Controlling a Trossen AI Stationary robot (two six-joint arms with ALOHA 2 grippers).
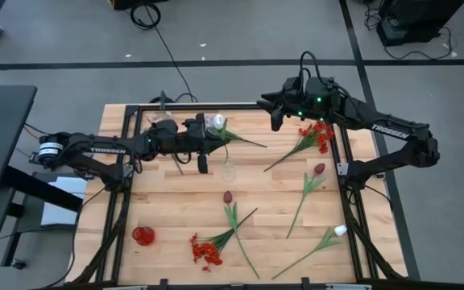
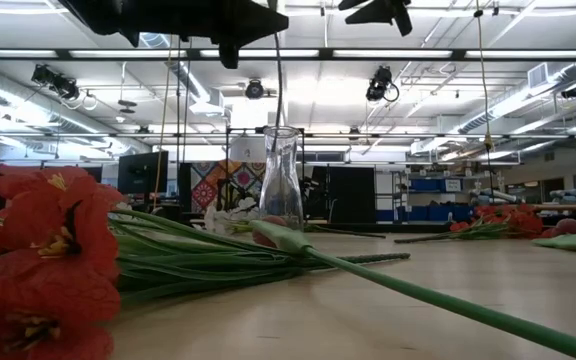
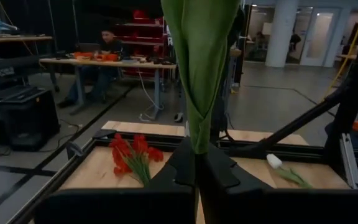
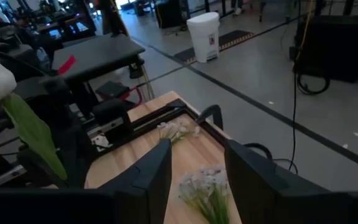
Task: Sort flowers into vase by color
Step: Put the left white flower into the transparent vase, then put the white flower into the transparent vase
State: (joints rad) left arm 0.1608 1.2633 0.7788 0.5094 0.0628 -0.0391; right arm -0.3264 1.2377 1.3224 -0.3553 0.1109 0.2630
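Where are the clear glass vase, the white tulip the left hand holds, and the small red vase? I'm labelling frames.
clear glass vase point(image 2: 281, 185): low view, on its body.
white tulip point(image 1: 215, 122): high view, on its bloom, at the left hand.
small red vase point(image 1: 142, 235): high view, on its rim.

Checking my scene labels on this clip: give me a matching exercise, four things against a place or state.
1 left gripper
2 right gripper
3 clear vase
4 red vase

a open, empty
b middle of the table
c shut on white tulip
d table's lower left in the high view

Pairs: 1-c, 2-a, 3-b, 4-d
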